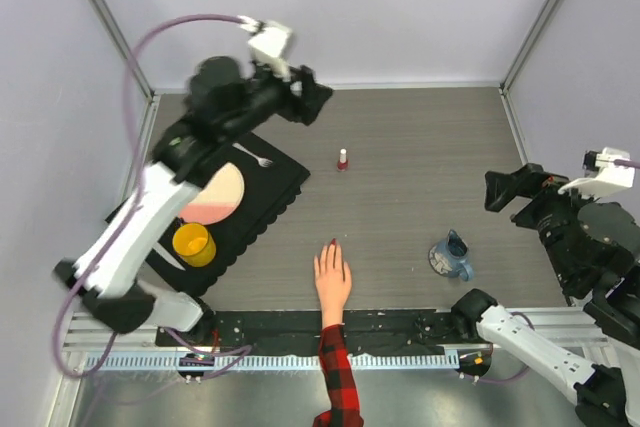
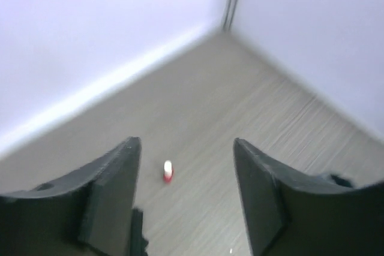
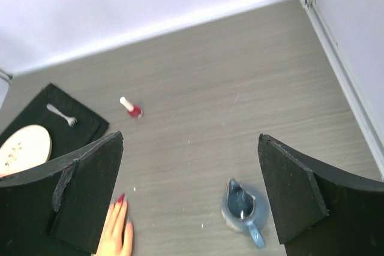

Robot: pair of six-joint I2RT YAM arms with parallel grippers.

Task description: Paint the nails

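Sleeve: red-and-black plaid sleeve (image 1: 338, 377), on the near side of the hand, lying across the black rail (image 1: 400, 327) at the table's near edge.
Hand: pale flesh-toned hand (image 1: 332, 282), flat on the grey wood-grain table (image 1: 420, 147), palm down, fingers pointing away from the arm bases.
Nails: the nails (image 1: 331, 243) sit at the far tips of the hand's fingers. The longest finger's tip shows red, and the right wrist view shows it too (image 3: 120, 198). The others are too small to judge.
Jug: small blue jug (image 1: 452, 256), upright, to the right of the hand and well apart from it.
Cup: yellow cup (image 1: 193, 244), left of the hand, standing on the near part of the mat.
Mat: black mat (image 1: 270, 187), left of and beyond the hand, set at an angle.
Plate: pink-and-cream plate (image 1: 222, 195) on the mat, partly hidden by the left arm.
Fork: small silver fork (image 1: 259, 158) on the mat's far corner.
Right gripper: right gripper (image 3: 191, 142), far right of the hand, above the table, jaws wide apart, nothing between them.
Bottle: red polish bottle (image 1: 342, 159) with a white cap, upright, straight beyond the hand's fingertips, well apart, alone on the table.
Left gripper: left gripper (image 2: 186, 148), raised beyond and left of the hand, over the mat's far corner, jaws apart and empty. Its camera shows the bottle, blurred, on the table between them.
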